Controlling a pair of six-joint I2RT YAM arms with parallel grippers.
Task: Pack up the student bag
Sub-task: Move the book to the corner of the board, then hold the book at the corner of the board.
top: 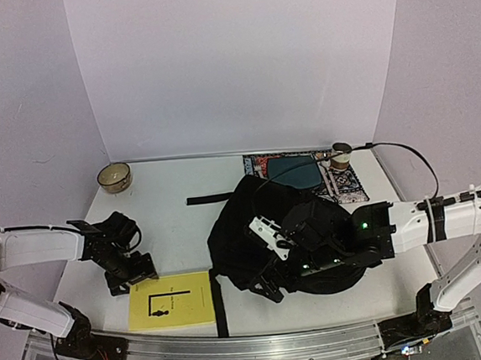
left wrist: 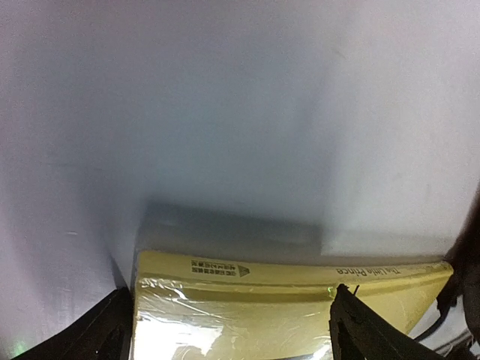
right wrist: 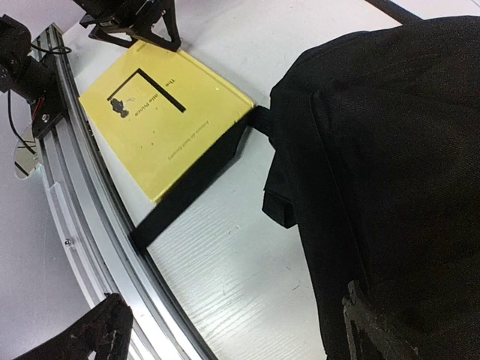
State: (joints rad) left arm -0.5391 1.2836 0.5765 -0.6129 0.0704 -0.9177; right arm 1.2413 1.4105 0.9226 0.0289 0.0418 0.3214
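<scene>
The right tool (right wrist: 232, 319) has its two fingers wide apart, with nothing between them. It hangs over the near left side of the student bag (top: 247, 209). In the right wrist view, one finger (right wrist: 367, 326) is over the black cloth. The other finger (right wrist: 101, 334) is out over the metal rail (right wrist: 82, 180) at the near edge of the tabletop (top: 173, 228). I cannot tell if the tool touches the bag.

The bag is big, soft and black. It lies flat in the middle of the tabletop, a bit to the right, under the right arm. One flat black strap (right wrist: 191, 184) runs from the bag toward the rail and lies beside the yellow book (top: 171, 302), touching its right side.

The left tool (top: 133, 272) is well apart from the bag, on the left side of the tabletop. Its fingers are apart too. They sit at the far edge of the yellow book, and in the left wrist view the book's spine shows between them.

Farther back on the left is a small bowl (top: 115, 177). Behind the bag lies a patterned mat (top: 351, 187) with a dark blue-green thing (top: 295, 173) on it.
</scene>
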